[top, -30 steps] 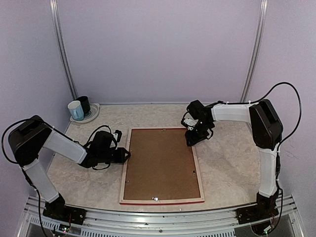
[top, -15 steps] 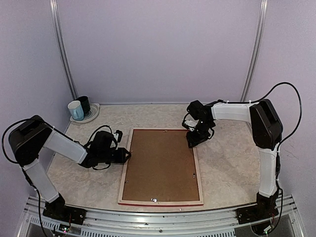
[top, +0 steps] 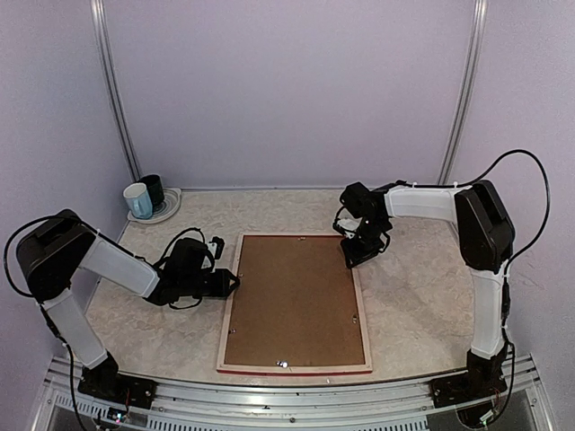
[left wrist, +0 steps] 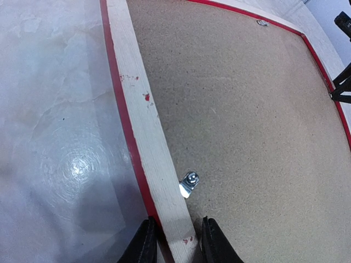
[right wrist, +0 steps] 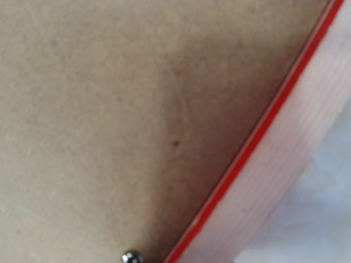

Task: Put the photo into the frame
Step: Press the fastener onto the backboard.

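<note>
The large rectangular picture frame [top: 225, 334] with a red front and pale wood sides lies flat on the beige marbled table [top: 422, 296], in the middle between the two arms, with its back side up. A plain brown backing board [top: 292, 296] fills its opening. The photo is not visible in any view.

The left gripper [top: 232, 284] is low at the left long side of the frame. In the left wrist view its two black fingers [left wrist: 147, 244] stand on both sides of the pale wood rail, one at the red outer edge and one on the board side. Both seem to touch the wood, so the gripper is closed on the frame. A small metal tab with a screw [left wrist: 189, 183] sits just ahead of them, at the inner edge of the rail.

The right gripper [top: 353, 259] is at the far right corner of the frame, pointing down to it. Its wrist camera shows only the board, the red edge and the pale wood from very close, so I cannot tell if the fingers are apart or together.

A white and blue mug [top: 137, 200] and a dark mug [top: 154, 189] stand together on a plate [top: 170, 209] in the far left corner of the table.
</note>
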Robot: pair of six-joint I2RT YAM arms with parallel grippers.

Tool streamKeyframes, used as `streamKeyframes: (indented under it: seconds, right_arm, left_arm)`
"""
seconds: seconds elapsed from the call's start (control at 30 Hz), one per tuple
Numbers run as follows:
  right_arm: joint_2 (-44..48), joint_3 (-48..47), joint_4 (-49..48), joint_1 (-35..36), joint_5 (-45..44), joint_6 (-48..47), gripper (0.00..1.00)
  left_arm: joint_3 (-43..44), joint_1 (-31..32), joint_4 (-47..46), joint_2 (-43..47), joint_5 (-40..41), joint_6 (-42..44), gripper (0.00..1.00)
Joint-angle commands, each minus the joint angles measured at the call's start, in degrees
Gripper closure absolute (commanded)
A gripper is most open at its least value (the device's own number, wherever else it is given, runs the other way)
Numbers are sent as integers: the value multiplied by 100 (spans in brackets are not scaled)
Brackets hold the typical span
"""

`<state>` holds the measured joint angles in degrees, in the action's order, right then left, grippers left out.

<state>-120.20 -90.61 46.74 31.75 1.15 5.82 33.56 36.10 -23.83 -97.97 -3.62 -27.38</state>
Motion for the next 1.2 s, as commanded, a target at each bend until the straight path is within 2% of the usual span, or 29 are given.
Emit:
streamKeyframes:
  seconds: [0.0,0.23,0.47,0.6,1.0,1.17]
  right_arm:
    - [103,-80,-78,37,-324,-161,74]
    - [146,-4,-243,156,-419,-205,74]
    - [269,-156,-179,173,-128,-145,58]
    - [254,-361,-24,174,202,-148,58]
    - [-152,-396,279,169,-165,-153,59]
    - [162,-306,126,174,-360,37,55]
  left_arm:
    - [-210,170,1135,-396,-499,180,74]
    - [-201,175,1135,-405,-469,172,74]
    - [-199,178,1144,-432,-463,162,74]
    - [-190,178,1144,-433,-463,162,74]
    - [-185,178,1153,-437,-465,162,74]
    - [-166,170,1177,-466,-427,149,74]
